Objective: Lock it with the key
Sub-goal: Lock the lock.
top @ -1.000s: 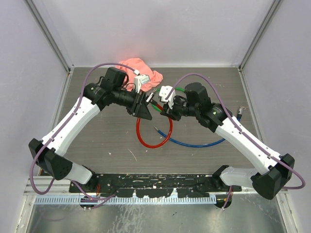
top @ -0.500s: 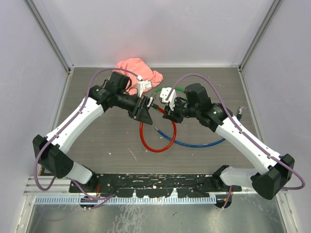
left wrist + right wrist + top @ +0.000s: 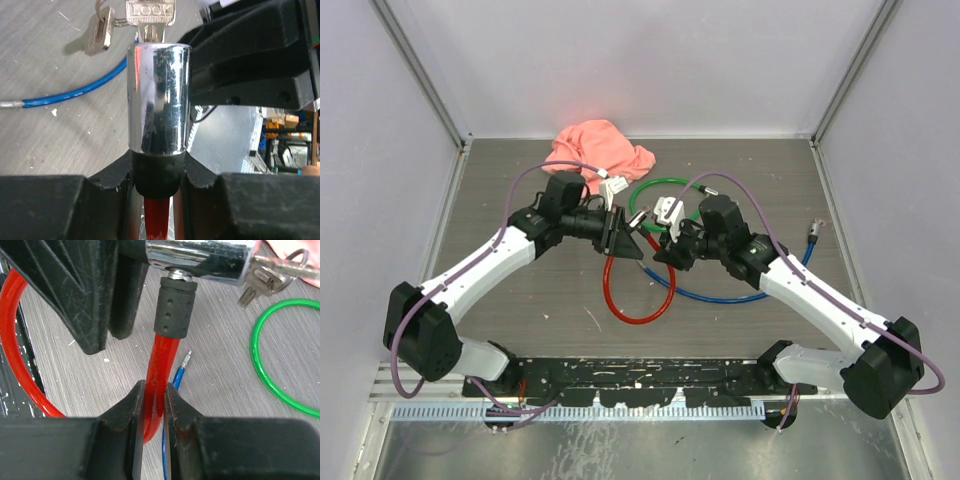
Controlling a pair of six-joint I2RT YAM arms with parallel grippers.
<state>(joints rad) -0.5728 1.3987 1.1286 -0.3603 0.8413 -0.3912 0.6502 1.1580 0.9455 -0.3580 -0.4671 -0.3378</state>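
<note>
Top external view: a grey wood-grain worktop (image 3: 760, 170) is enclosed by pale walls (image 3: 650, 60).
The red cable lock (image 3: 162, 352), key (image 3: 150, 12) in its chrome barrel (image 3: 158, 95), is held mid-worktop: left gripper (image 3: 156, 181) clamped on the black collar (image 3: 156, 167), right gripper (image 3: 154, 390) on the cable.

Left arm (image 3: 485, 262), right arm (image 3: 810, 297) meet over red cable loop (image 3: 606, 285) — pink cloth (image 3: 598, 147) behind, blue cable (image 3: 720, 297) right.

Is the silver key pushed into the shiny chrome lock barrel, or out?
In: the silver key has its blade sunk into the chrome lock barrel; only its stamped head shows.
</note>
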